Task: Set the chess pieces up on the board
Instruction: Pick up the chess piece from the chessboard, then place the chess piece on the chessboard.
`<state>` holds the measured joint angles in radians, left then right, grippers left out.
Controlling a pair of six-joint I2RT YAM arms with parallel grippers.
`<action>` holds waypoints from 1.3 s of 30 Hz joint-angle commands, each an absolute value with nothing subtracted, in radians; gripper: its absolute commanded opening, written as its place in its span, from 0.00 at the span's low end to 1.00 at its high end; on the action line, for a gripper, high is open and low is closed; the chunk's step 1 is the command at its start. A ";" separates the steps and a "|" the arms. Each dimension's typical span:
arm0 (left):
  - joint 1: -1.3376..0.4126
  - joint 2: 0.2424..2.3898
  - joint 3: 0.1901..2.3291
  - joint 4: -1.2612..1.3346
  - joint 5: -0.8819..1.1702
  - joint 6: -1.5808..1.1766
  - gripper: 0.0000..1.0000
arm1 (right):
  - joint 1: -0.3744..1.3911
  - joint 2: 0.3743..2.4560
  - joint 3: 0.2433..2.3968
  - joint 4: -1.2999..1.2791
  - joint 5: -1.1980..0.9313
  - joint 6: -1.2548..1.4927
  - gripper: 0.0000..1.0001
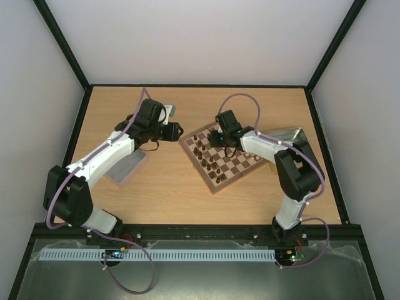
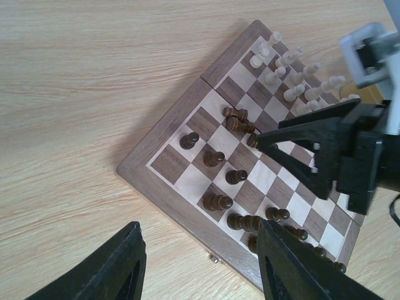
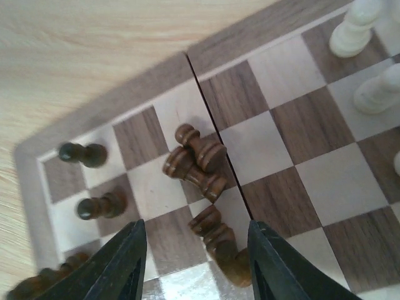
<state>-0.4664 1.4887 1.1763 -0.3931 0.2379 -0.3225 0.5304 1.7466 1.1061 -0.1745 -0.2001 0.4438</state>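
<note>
A pale wooden surface [image 1: 187, 187], closed in by plain walls and a black frame, is seen from above. The board [image 1: 231, 169] lies right of centre in that view, set at an angle. A grey tin [image 1: 126, 171] is partly covered by the left arm, and a gold-rimmed tin [image 1: 290, 133] is glimpsed behind the right arm.

The task is judged well advanced but unfinished. In the left wrist view the white pieces [image 2: 284, 69] are stood in rows at the upper right of the board, and that side seems done. The dark pieces [image 2: 215, 159] are only partly ordered. Several are upright toward the lower left edge, on scattered squares, while three fallen pieces [image 2: 237, 120] lie on their sides by the board's middle seam. These remain to be stood up and the dark rows filled.

The right pincer [image 3: 195, 225] is placed low over the board, its jaws part-way apart on either side of one fallen piece at the bottom of its own view. A firm hold is not shown. The left pincer [image 2: 200, 269] is placed above the table to the left of the board, jaws apart, with nothing between them.

The lower right of the board is hidden in the left wrist view by a finger and the right pincer, so the dark pieces cannot be counted. Some of the dark pieces look like pawns.
</note>
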 commanded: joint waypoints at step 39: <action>-0.564 1.257 0.850 0.182 0.274 -0.475 0.61 | 0.544 1.411 0.937 0.098 -0.349 1.176 0.19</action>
